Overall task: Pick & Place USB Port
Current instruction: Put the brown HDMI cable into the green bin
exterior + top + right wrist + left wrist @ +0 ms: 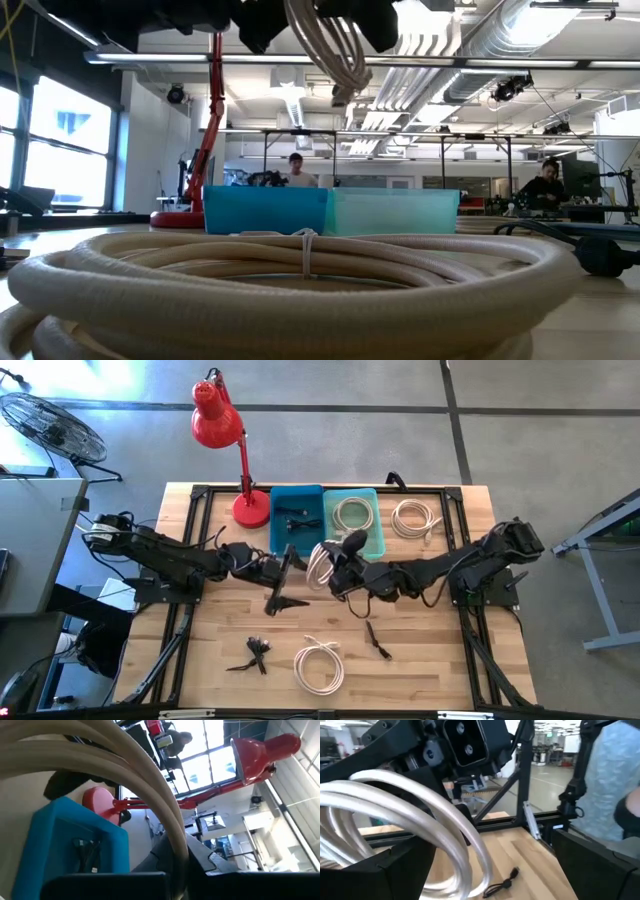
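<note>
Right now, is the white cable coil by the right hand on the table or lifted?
Lifted. The low view shows the white cable coil hanging from the right hand well above the bins; the high view shows it between both hands.

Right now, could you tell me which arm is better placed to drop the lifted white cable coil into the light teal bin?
Right, probably. Its end effector carries the white cable coil just in front of the light teal bin. The left end effector sits beside the coil, nearer the dark blue bin.
</note>
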